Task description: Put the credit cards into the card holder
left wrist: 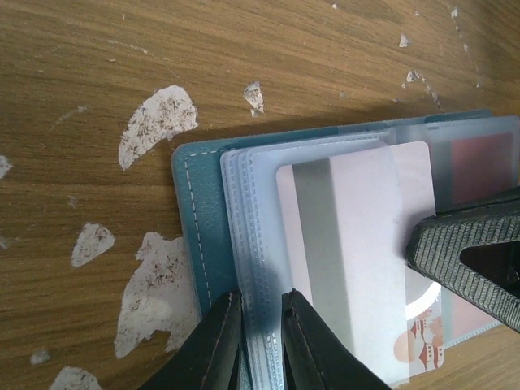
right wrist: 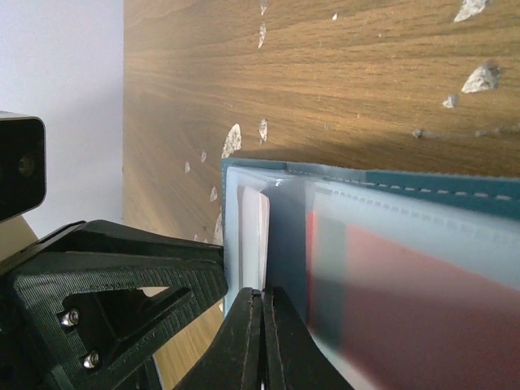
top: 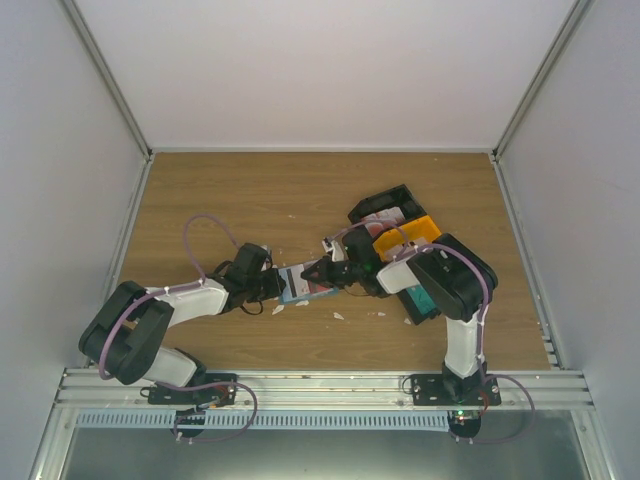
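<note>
— Nearest the lens, the left gripper (left wrist: 260, 307) has its jaws drawn to a narrow slit on the edge of the clear leaves (left wrist: 244, 244) of the card holder (left wrist: 195, 219). The holder lies open and flat on the table (left wrist: 122, 65), and the gripper looks to be nipping the leaves to pin it.
— And the right gripper (right wrist: 262, 299)?
— Fully closed, with its tips at the outer edge of the credit card (left wrist: 357, 244), which sits partway inside a frosted pocket (left wrist: 366, 162).
— How should the push go?
— Probably straight along the pocket, card flat, low and slow. If the card tilts, a corner could catch on a seam and buckle the leaf. The left arm ought to hold firm so that the holder does not slide.
— What can't be made out?
— Whether the right tips pinch the card or only butt against it, and how deep the pocket runs. A reddish card (right wrist: 406, 317) shows dimly through another leaf. From above, both grippers cover the holder, and the right arm hides part of the bins (top: 418, 232).
</note>
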You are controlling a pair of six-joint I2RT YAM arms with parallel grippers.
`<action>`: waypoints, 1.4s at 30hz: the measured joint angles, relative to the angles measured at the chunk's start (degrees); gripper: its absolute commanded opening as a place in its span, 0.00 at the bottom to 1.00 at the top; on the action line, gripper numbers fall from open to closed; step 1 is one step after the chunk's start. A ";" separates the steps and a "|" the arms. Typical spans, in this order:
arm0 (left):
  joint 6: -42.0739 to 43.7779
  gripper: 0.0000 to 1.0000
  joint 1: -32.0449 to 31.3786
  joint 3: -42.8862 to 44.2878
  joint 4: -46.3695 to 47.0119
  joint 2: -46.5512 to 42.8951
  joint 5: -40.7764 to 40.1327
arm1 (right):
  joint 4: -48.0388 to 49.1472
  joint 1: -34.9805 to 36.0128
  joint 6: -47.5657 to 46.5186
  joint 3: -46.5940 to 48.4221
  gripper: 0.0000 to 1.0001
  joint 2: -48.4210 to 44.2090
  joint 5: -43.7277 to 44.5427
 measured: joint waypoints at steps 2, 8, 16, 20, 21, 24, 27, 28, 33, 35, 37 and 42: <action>-0.02 0.19 0.00 -0.17 0.39 0.00 0.07 | 0.68 0.26 0.57 -0.17 0.01 0.00 0.72; -0.04 0.20 0.00 -0.37 0.96 0.02 0.31 | 1.57 1.16 1.25 -0.17 0.01 0.33 1.51; -0.46 0.20 0.26 -0.61 1.75 0.13 1.01 | 3.23 1.90 2.56 -0.66 0.02 0.76 2.14; -0.52 0.20 0.26 -0.68 1.99 0.22 1.11 | 3.15 2.03 2.80 -0.90 0.20 0.57 2.80; -0.52 0.21 0.26 -0.68 2.03 0.20 1.14 | 2.27 2.12 2.47 -0.92 0.27 0.24 3.37; -0.44 0.27 0.26 -0.87 2.38 -0.02 1.18 | -1.95 2.75 0.42 -0.74 0.42 -2.27 5.29; 0.07 0.36 0.15 -1.01 1.95 -0.92 1.46 | -9.49 3.30 -3.48 0.59 0.56 -7.06 7.65; 0.39 0.39 0.13 -1.03 1.40 -1.38 1.53 | -11.93 3.34 -4.72 1.38 0.59 -8.44 8.41; 1.62 0.52 0.09 -1.03 -1.99 -4.70 1.07 | -24.41 3.10 -13.25 5.57 0.68 -14.99 13.75; 2.03 0.55 0.07 -1.01 -2.82 -6.56 0.94 | -28.68 2.78 -16.26 5.84 0.71 -18.12 16.65; 2.32 0.57 0.07 -0.90 -3.37 -8.57 0.83 | -34.18 2.19 -19.34 5.86 0.73 -22.36 20.79; 2.60 0.60 -0.13 -0.52 -3.82 -13.25 0.63 | -46.86 0.52 -22.69 6.08 0.71 -32.76 33.05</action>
